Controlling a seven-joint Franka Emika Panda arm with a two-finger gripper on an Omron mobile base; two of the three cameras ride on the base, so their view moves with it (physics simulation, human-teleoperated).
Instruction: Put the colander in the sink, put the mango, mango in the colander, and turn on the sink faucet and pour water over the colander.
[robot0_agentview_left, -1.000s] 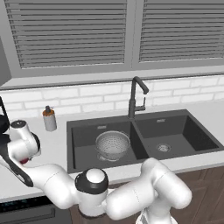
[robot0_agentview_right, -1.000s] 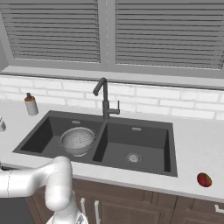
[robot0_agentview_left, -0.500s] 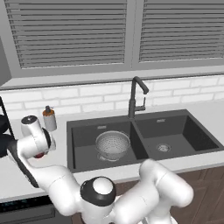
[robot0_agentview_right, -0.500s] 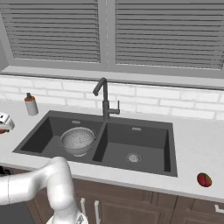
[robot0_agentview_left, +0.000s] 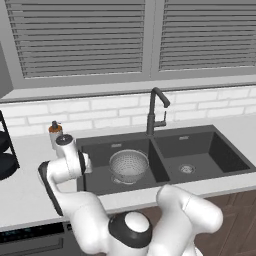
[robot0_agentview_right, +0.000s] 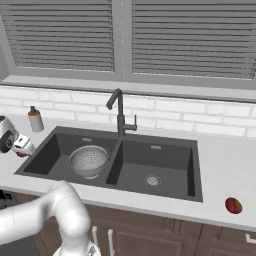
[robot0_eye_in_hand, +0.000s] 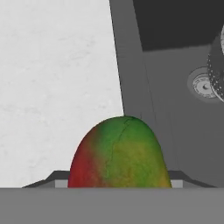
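The pincer (robot0_agentview_right: 21, 148) hangs over the surface (robot0_agentview_right: 215, 165) just left of the sink (robot0_agentview_right: 195, 165), pinching a mango (robot0_eye_in_hand: 119, 153). The hand view shows this fruit close up, red and green, over the sink's left rim, with pale surface to one side and the dark basin and a drain (robot0_eye_in_hand: 202, 85) to the other; from the right base camera only a red sliver shows under the hand. That camera also shows a second mango (robot0_agentview_right: 233, 205) near the surface's front edge, right of the sink. The colander (robot0_agentview_left: 129, 165) sits in the left basin, holding nothing; the right basin is bare. The faucet (robot0_agentview_left: 156, 112) stands behind the divider, a soap bottle (robot0_agentview_left: 54, 134) near the back-left corner.
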